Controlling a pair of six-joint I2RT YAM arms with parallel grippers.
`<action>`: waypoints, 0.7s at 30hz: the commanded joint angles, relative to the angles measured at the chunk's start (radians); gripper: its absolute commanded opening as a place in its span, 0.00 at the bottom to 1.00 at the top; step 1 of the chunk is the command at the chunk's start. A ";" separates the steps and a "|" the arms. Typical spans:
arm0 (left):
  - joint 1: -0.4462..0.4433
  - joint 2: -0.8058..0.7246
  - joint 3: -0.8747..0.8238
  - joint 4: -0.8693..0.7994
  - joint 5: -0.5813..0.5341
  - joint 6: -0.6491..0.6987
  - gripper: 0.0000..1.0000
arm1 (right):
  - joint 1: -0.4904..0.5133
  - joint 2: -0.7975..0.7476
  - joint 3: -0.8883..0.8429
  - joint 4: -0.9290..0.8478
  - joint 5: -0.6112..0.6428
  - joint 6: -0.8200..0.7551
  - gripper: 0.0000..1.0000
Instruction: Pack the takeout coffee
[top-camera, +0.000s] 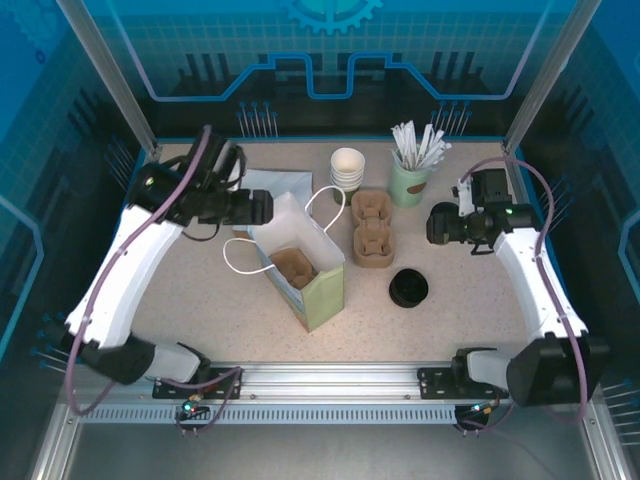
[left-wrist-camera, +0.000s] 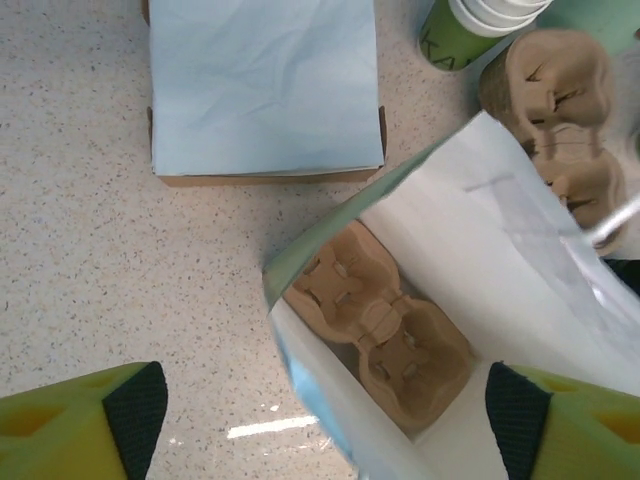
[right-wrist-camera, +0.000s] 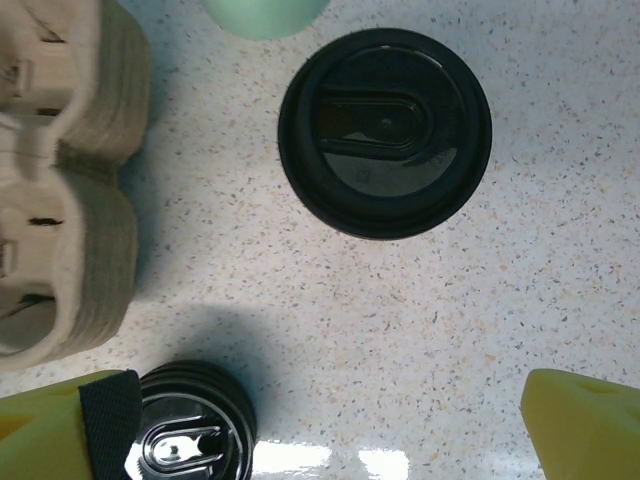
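Left gripper (left-wrist-camera: 325, 405): jaws spread wide, empty, above paper bag (top-camera: 322, 285) holding 1 pulp carrier (left-wrist-camera: 375, 320). Right gripper (right-wrist-camera: 335, 420): jaws wide, empty. Takeout coffee (top-camera: 347, 168) stood on table (top-camera: 200, 290), right of carrier stack (top-camera: 370, 228).

Overhead rear view; two downward wrist close-ups

Inside the open bag (left-wrist-camera: 480, 240) a pulp carrier (left-wrist-camera: 380, 325) apparently covers most of the floor.

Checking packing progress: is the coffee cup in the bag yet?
Out. The coffee cup stands on the table to the right of the bag; inside the bag lies a pulp carrier.
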 joint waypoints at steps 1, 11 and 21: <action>0.003 -0.125 -0.096 0.080 -0.026 -0.019 0.92 | -0.025 0.068 -0.005 0.061 0.042 -0.002 1.00; 0.007 -0.420 -0.350 0.214 -0.044 -0.084 0.99 | -0.048 0.242 0.046 0.088 0.041 0.009 1.00; 0.008 -0.435 -0.394 0.213 -0.043 -0.098 0.99 | -0.059 0.351 0.080 0.126 0.043 0.004 1.00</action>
